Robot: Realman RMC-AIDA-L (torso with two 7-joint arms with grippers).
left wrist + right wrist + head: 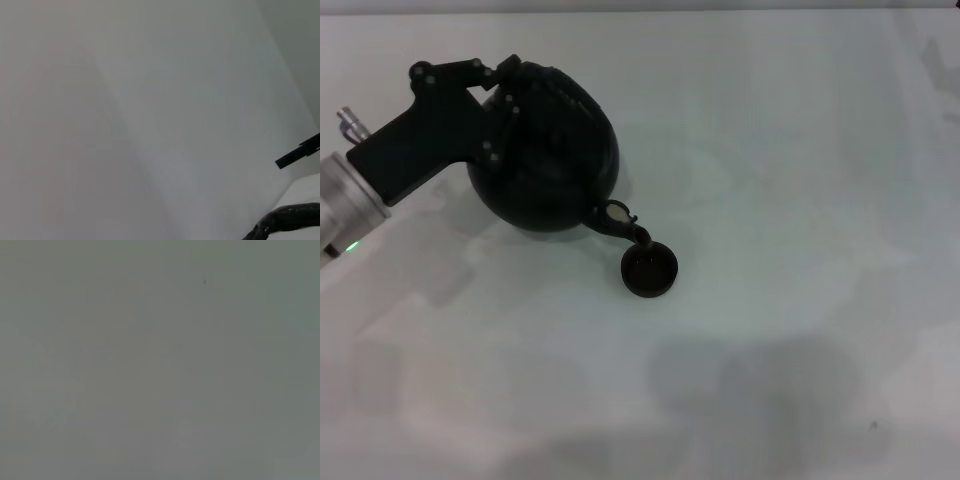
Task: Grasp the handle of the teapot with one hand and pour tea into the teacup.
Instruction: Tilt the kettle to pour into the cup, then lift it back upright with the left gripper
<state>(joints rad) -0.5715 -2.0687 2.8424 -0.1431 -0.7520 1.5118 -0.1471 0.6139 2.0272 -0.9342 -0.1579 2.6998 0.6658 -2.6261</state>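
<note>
Nearest the head camera lay bare white table, well clear of the claw. From there: the left gripper sat at the top of the teapot, closed on the handle, with the pot's black body hanging just below and beyond it. The pot was tipped away from the claw, its spout pointing down and out to the far side, directly over the teacup, which stood on the table just past the spout's lip. In the left wrist view only a dark rough strip of the handle showed. The right gripper was out of sight.

Risk, as I judged it: the cup was small, so a further tilt could overshoot its rim or nudge it; a heavy pot could also swing on a thin handle.
</note>
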